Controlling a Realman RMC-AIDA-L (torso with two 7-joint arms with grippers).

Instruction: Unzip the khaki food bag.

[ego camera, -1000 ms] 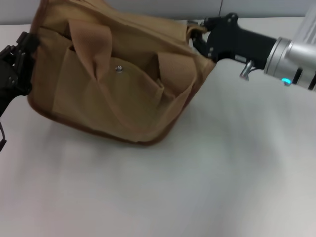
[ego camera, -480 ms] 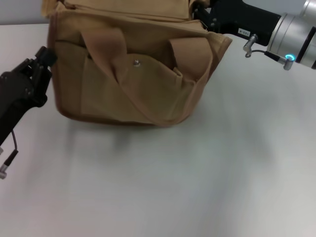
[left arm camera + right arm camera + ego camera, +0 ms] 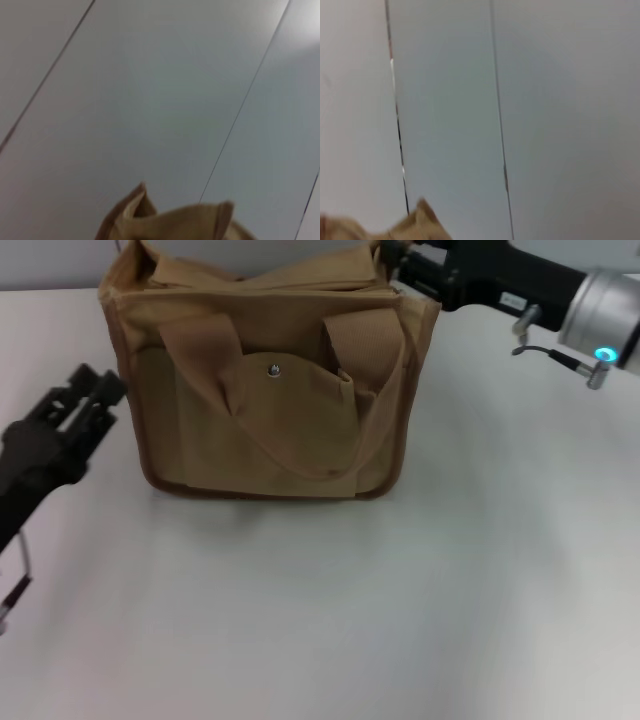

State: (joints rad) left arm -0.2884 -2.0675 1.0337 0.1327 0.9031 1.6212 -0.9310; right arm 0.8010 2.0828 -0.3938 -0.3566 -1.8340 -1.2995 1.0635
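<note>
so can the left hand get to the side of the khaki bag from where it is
Probably yes. The left hand sits just off the khaki food bag at its left side wall, with only bare table between them. The right hand is at the bag's top right corner.

— What is seen under everything?
— A white table (image 3: 400, 620) is seen. It is lit softly, and a faint shadow is cast on it.
— And behind it?
— A grey wall (image 3: 150, 100) is seen. It is made of flat panels, and thin dark lines (image 3: 497, 110) are seen between them.
</note>
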